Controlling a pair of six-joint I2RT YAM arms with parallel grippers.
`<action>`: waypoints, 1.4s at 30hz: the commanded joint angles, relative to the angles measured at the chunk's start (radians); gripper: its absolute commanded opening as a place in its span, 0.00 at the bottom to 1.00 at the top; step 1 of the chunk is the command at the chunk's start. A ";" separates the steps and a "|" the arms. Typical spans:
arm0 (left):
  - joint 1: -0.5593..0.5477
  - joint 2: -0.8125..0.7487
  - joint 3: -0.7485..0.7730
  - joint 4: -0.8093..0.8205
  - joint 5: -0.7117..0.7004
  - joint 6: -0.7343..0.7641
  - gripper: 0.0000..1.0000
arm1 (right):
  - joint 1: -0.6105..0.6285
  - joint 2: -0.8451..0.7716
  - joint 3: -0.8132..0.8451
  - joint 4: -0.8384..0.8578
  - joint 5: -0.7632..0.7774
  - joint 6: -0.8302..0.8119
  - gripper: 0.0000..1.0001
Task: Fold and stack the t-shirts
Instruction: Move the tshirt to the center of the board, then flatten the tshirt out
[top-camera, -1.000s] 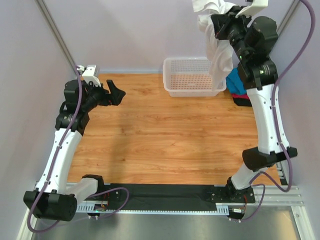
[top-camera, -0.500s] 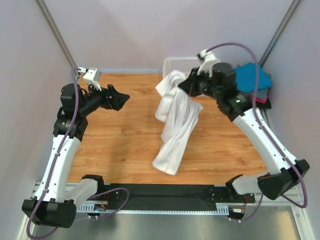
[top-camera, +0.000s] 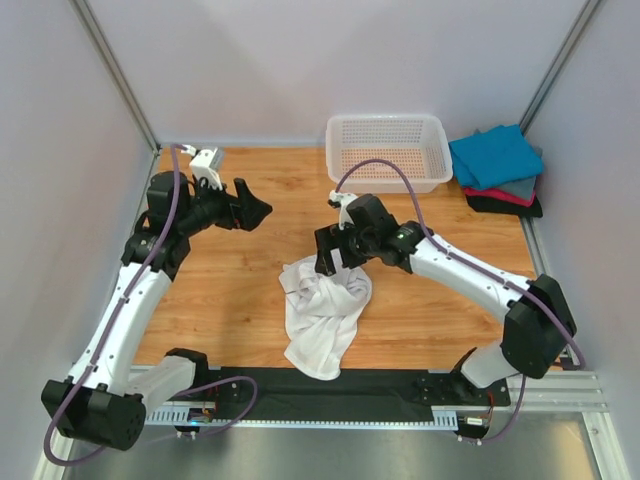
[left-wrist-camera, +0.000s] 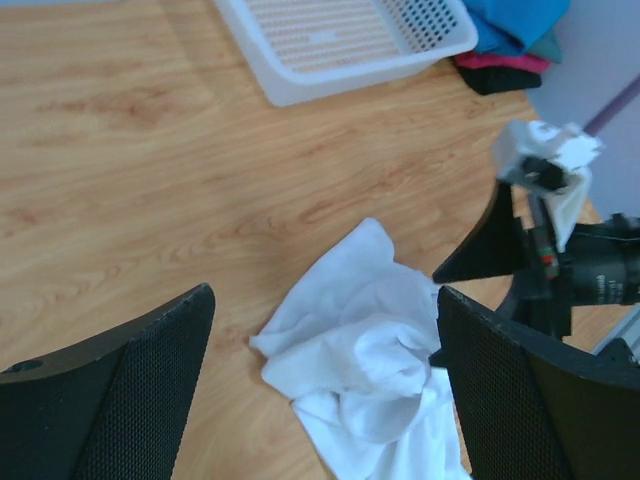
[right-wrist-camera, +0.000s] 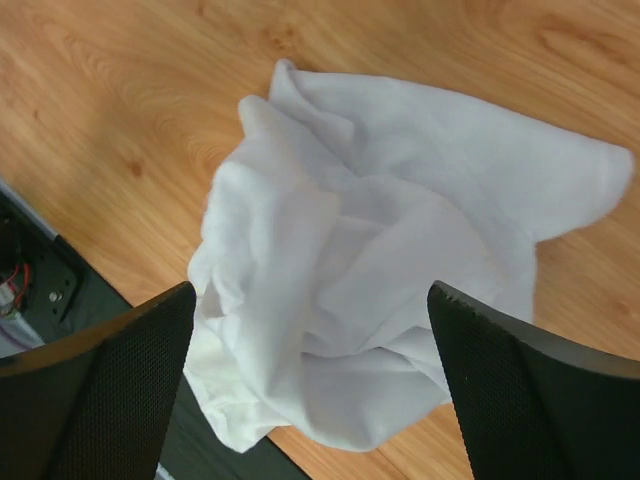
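A plain white t-shirt lies crumpled on the wooden table near the front edge, its lower end reaching the black strip. My right gripper hovers open just above its upper part, with the cloth below its spread fingers and nothing between them. My left gripper is open in the air to the left and points at the shirt. Between its fingers there is nothing. Folded t-shirts form a stack at the back right, a teal-blue one over red, grey and black.
A white mesh basket stands at the back centre, next to the stack, and shows again in the left wrist view. A black strip runs along the near table edge. The right arm's wrist sits just right of the shirt.
My right arm swung from high at the back right down to the table's middle with the white shirt and let go. The shirt now lies crumpled. My left gripper moved slightly right.
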 joint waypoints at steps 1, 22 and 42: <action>-0.004 -0.057 -0.101 -0.030 -0.108 -0.131 0.98 | -0.033 -0.093 -0.058 0.019 0.185 0.008 1.00; -0.250 0.070 -0.550 0.452 -0.292 -0.672 0.93 | -0.242 0.109 -0.118 0.188 -0.043 0.220 0.68; -0.274 0.307 -0.470 0.488 -0.341 -0.597 0.83 | -0.244 0.126 -0.020 0.222 0.005 0.275 0.00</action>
